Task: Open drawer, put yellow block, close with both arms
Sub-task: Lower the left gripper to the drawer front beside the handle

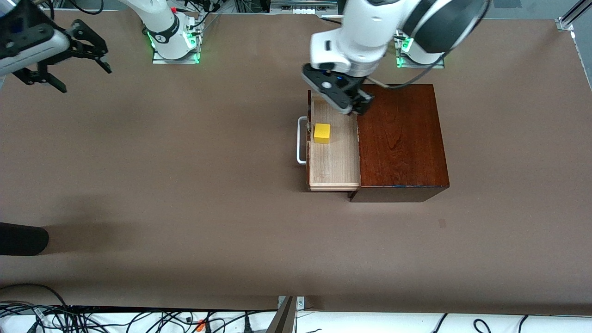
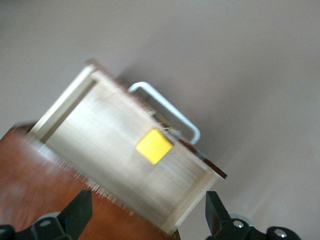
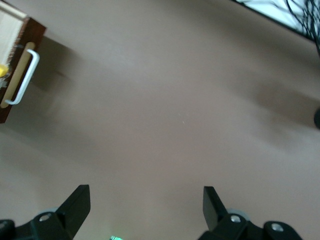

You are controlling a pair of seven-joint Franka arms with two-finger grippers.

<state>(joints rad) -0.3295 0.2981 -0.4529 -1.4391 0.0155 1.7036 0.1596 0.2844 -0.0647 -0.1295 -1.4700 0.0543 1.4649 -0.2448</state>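
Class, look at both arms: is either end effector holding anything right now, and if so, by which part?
Nothing is held. The left end effector hangs open over the drawer, where the yellow block lies free; the right end effector waits open over bare table.

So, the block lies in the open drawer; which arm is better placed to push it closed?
Probably the right. Its open gripper hangs over bare table at its own end, facing the handle. The left gripper, open, is over the drawer near the box, above the yellow block.
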